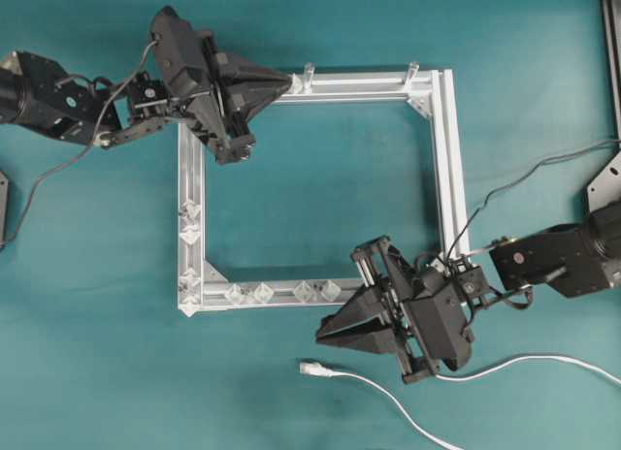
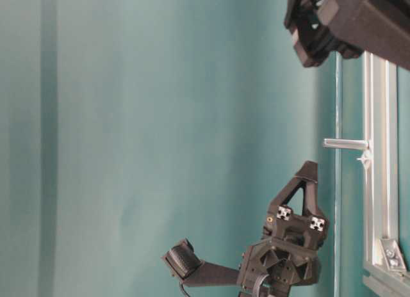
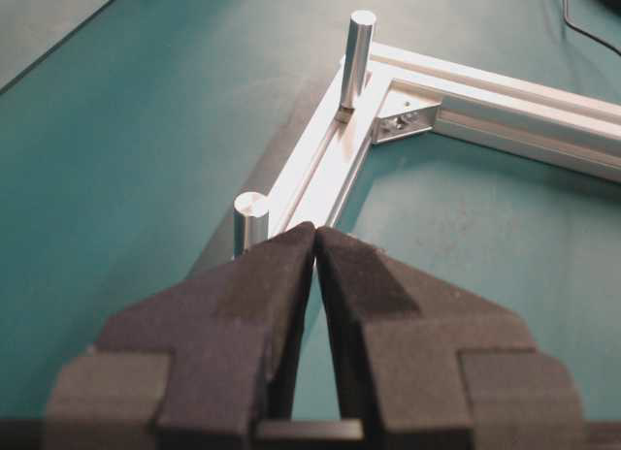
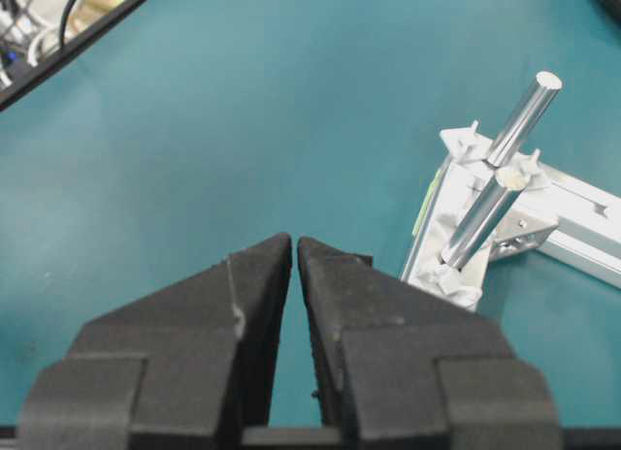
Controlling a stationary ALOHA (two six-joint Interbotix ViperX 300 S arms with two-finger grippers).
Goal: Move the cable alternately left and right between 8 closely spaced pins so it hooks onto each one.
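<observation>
Your left gripper (image 1: 291, 80) hangs over the far left corner of the aluminium frame (image 1: 448, 159), its jaws drawn in to a thin slit with nothing between them; in its wrist view the fingertips (image 3: 291, 251) nearly meet just above the far rail, close to the nearer of the two upright posts (image 3: 250, 220). Your right gripper (image 1: 320, 337) sits just off the near rail toward its right end, pointing left, and its jaws are likewise almost together and hold nothing; its wrist view shows only bare teal table (image 1: 97, 372) under the tips. The cable (image 1: 388, 397) lies loose on the table on the near side of the frame, well apart from both grippers' tips: its white plug (image 1: 312, 369) rests nearer than the right gripper and a little left of it, and the cord curves right and off the near edge of the view, while a stretch of white cord runs from under that gripper off toward the right edge. The pins (image 1: 190, 225) stand in close pairs along the left rail and the near rail, and the cable touches none of them.
</observation>
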